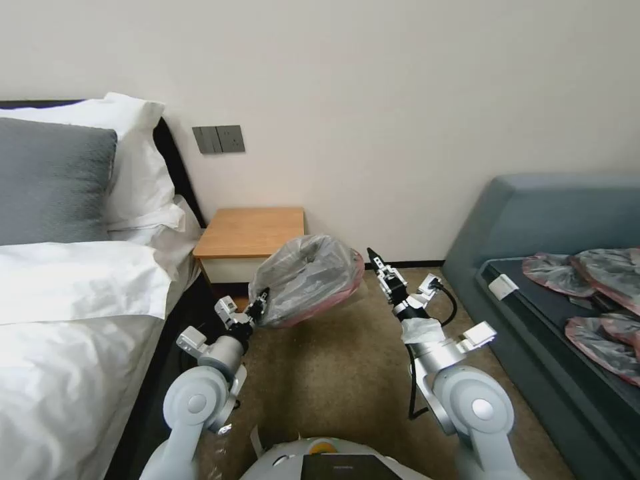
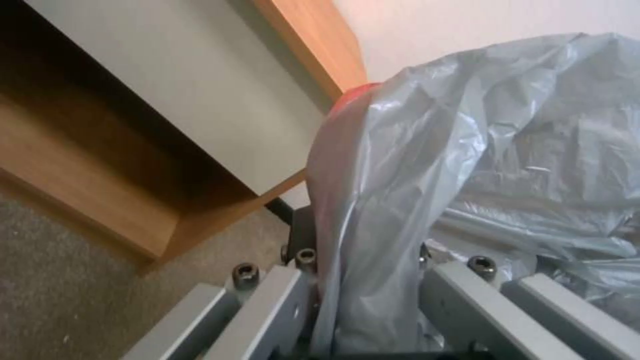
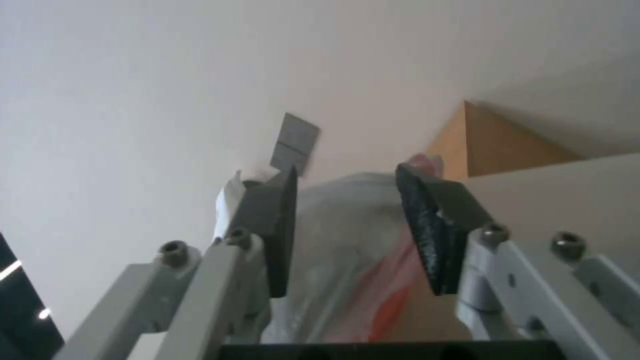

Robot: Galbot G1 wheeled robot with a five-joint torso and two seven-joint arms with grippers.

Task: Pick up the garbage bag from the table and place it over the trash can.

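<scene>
- The left end effector is clamped on the garbage bag, holding it puffed up in the air in front of the bench, above open carpet.
- The right end effector hovers just beside the bag's pinkish-red rim, its fingers spread apart and gripping nothing.
- The bed borders the left side and the grey sofa, with flattened bags on it, borders the right.
- In the left wrist view the bag is pinched between the closed fingers, with the bench's white drawer front close behind.
- In the right wrist view the open pads frame the bag.
</scene>
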